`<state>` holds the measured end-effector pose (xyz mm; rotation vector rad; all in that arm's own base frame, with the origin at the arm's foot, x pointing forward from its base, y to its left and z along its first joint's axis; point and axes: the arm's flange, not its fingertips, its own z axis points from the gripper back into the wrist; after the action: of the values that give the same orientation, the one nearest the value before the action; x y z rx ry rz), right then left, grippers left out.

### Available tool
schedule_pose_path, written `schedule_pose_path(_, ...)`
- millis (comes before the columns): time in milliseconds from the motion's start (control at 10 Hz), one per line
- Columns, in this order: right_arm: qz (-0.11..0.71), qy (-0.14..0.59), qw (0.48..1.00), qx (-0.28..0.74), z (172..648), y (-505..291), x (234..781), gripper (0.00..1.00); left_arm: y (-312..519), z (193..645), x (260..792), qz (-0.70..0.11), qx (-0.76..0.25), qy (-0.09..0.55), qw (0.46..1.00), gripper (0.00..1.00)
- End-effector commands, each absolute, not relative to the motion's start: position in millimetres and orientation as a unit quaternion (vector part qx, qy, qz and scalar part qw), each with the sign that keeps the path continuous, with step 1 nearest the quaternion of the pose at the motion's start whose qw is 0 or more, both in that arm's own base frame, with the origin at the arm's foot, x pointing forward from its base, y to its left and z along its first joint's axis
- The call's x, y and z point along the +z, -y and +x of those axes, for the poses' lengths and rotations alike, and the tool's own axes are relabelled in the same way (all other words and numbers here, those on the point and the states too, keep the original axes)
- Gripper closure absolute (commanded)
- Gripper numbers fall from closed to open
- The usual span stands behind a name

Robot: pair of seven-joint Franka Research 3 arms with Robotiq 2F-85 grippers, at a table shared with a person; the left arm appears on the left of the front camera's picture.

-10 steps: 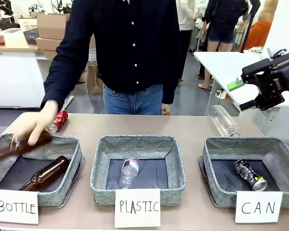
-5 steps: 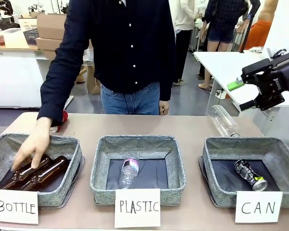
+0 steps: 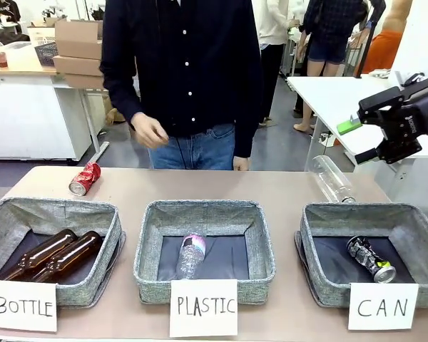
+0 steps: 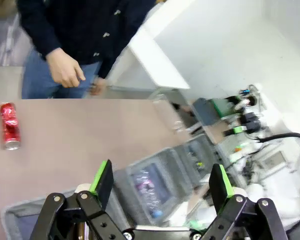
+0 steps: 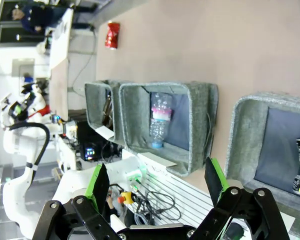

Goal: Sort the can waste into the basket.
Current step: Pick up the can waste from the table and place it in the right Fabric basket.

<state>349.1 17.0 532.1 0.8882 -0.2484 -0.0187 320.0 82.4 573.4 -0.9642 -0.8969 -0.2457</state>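
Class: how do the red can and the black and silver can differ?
The red can lies on the table; the black and silver can lies inside the CAN basket. The red can's near end points left, the black and silver can's right. Both lie on their sides.

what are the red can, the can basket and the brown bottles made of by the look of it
Red can: probably thin metal, red printed coat, silvery end, dented body.
CAN basket: grey woven fabric, mottled weave, soft walls.
Brown bottles: likely glass, glossy translucent amber with sharp highlights.
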Motion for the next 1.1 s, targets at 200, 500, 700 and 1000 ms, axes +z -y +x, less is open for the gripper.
schedule_pose_path(200, 0.427, 0.125, 0.896, 0.004, 349, -15, 532, 0.00, -58, 453, 572, -0.199, -0.130, 0.229, 0.944, 0.00)
schedule_pose_path(500, 0.427, 0.125, 0.896, 0.004, 349, -15, 532, 0.00, -50, 554, 521, -0.145, -0.101, 0.169, 0.970, 0.00)
schedule_pose_path(700, 0.427, 0.125, 0.896, 0.004, 349, -15, 532, 0.00, -38, 597, 476, -0.096, -0.092, 0.188, 0.973, 0.00)
schedule_pose_path(1000, 0.427, 0.125, 0.896, 0.004, 349, -15, 532, 0.00, -29, 623, 400, -0.073, -0.102, 0.226, 0.966, 0.00)
